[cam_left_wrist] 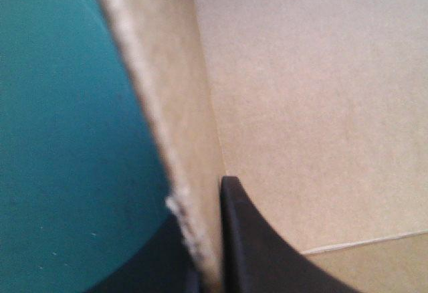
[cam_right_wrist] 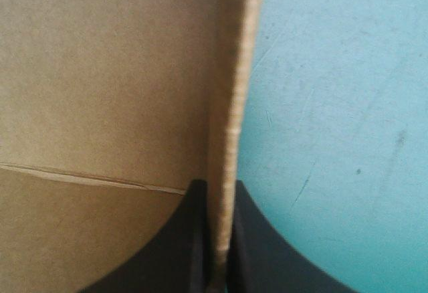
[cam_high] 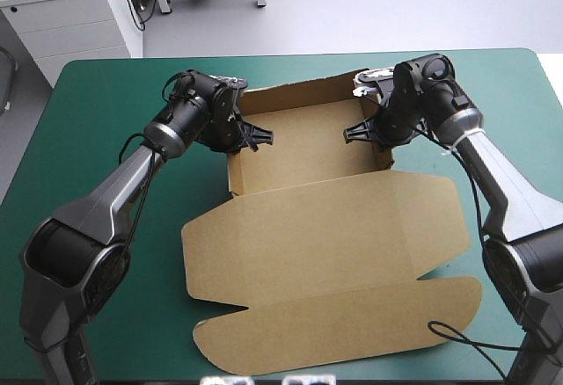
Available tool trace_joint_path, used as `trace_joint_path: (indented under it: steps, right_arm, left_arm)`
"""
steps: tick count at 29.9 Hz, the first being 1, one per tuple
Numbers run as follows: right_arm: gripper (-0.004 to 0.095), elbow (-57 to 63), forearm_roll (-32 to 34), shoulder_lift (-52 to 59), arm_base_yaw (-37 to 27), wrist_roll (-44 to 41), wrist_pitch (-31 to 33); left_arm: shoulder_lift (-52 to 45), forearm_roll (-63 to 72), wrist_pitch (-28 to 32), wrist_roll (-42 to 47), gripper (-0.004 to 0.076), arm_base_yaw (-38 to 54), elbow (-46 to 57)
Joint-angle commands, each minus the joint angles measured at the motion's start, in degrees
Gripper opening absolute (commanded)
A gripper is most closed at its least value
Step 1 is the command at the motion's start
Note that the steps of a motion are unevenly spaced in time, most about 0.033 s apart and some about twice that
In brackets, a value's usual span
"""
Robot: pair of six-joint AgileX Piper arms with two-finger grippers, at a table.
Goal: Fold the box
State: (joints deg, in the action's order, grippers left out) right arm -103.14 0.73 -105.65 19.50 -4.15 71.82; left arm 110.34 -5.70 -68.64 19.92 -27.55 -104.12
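Note:
The brown box (cam_high: 325, 218) lies mid-table as an open tray at the back, with its lid (cam_high: 334, 315) flat toward the front edge. My left gripper (cam_high: 239, 135) is shut on the tray's raised left wall (cam_left_wrist: 167, 72), one black finger inside the tray and one outside. My right gripper (cam_high: 374, 132) is shut on the raised right wall (cam_right_wrist: 231, 106) in the same way. In the left wrist view the left gripper (cam_left_wrist: 204, 203) pinches the board edge; the right wrist view shows the right gripper (cam_right_wrist: 219, 186) doing likewise. The tray floor (cam_left_wrist: 321, 106) is bare.
The teal-green cover (cam_high: 106, 156) shows on every side of the box. The lid's front flap (cam_high: 264, 350) reaches close to the table's front edge. The back wall (cam_high: 299, 95) of the tray stands up near the far edge.

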Motion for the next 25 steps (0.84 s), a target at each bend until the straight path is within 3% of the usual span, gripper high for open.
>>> trace_joint_path:
  steps: [1, 7, 25]
  right_arm:
    - [-0.0019, -1.67, -0.32, 2.62, -0.98, 0.9, -0.31]
    - [-0.0018, -1.45, -6.49, 0.86, -4.07, 1.17, -0.31]
    - [-0.0017, 2.76, -3.61, -3.5, -4.57, 2.21, -0.31]
  left_arm:
    - [-1.79, 0.05, -5.12, -2.93, -0.0008, -0.03, -1.4]
    - [-0.23, 1.49, -5.22, -2.69, -0.0008, -0.03, -1.4]
    - [4.64, 0.93, -5.22, -3.66, -0.0007, 0.08, -1.4]
